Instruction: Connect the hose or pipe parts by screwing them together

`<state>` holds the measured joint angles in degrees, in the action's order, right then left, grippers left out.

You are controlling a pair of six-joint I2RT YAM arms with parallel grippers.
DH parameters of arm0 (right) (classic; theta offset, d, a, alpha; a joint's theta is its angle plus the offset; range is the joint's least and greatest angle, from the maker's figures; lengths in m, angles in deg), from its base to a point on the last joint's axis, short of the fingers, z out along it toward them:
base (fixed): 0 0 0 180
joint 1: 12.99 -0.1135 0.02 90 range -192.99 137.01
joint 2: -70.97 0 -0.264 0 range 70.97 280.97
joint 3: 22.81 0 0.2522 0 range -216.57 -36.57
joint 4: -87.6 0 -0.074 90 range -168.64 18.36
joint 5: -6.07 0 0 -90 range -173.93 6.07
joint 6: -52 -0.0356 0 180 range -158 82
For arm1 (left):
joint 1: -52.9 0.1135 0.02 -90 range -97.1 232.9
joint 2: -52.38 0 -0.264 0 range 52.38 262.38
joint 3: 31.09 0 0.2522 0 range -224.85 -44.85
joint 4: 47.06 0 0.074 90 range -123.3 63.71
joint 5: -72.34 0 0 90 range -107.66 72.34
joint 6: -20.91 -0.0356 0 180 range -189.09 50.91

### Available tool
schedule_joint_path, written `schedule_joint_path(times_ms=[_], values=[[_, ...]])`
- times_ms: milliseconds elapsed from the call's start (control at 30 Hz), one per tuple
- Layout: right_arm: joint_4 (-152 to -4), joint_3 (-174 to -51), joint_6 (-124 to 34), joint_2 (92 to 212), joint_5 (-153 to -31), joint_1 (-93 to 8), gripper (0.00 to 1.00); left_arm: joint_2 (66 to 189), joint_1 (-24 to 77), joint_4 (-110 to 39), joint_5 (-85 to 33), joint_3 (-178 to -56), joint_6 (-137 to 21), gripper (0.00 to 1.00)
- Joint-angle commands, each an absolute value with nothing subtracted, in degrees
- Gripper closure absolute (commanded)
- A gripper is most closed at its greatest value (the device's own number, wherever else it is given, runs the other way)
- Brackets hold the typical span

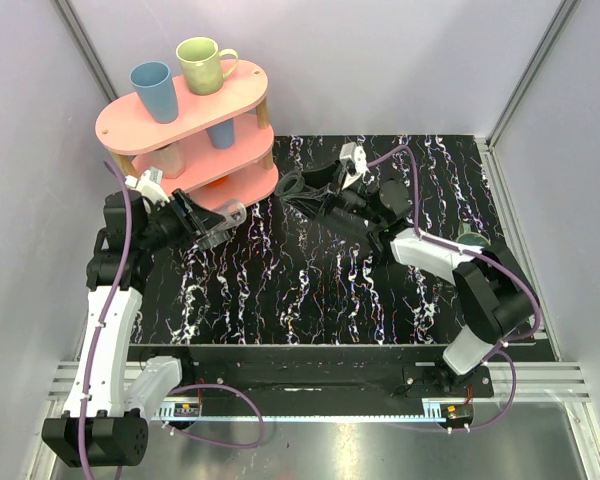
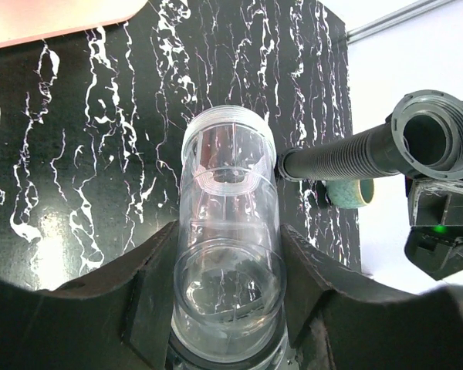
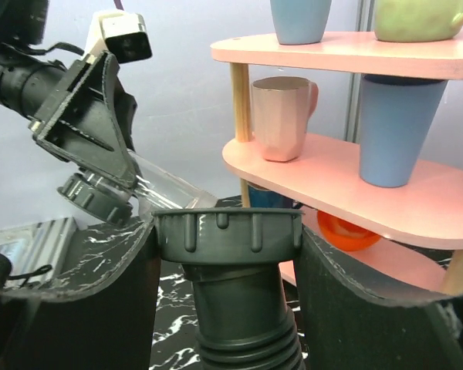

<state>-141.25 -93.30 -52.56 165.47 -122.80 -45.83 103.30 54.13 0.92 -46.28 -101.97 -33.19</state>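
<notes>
Lining up tube and hose ends for threading.
At the left, by the pink shelf (image 1: 118, 121), the left gripper (image 2: 230, 258) is clamped on the clear tube (image 2: 228, 185). Further right, the right gripper (image 3: 228, 239) pinches the black hose (image 3: 243, 327) at its collar. I'd square the two ends before twisting. The blue cup (image 1: 152, 90) and green mug (image 1: 205, 63) on the top tier look empty.

My bench sits in a booth with plain pale lilac-grey walls (image 1: 380, 60) and silver corner struts (image 1: 525, 70). The tabletop (image 1: 310, 300) is black with white marble veins, and there's an aluminium rail (image 1: 310, 378) along the near edge. Back left is a pink three-tier shelf (image 1: 120, 122) on wooden posts (image 3: 238, 100), with a blue cup (image 1: 153, 90) and green mug (image 1: 202, 64) on top and a pink mug (image 3: 280, 116) underneath. Light's soft and even
</notes>
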Motion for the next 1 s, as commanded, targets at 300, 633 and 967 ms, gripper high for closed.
schedule_joint_path(times_ms=[300, 633, 967], values=[[-121.3, -90.4, -31.3, 153.6, -135.3, -45.2, 0.53, 102.5, 46.7, -4.0, -55.0, -103.7, -40.3, 1.0], [-97.3, -87.7, -15.0, 145.2, -135.1, -46.2, 0.55, 103.1, 44.4, -5.6, -64.2, -104.4, -42.0, 1.0], [-157.9, -72.1, -54.5, 153.6, -131.6, -47.6, 0.55, 104.4, 43.7, -1.0, -63.9, -106.7, -41.7, 1.0]])
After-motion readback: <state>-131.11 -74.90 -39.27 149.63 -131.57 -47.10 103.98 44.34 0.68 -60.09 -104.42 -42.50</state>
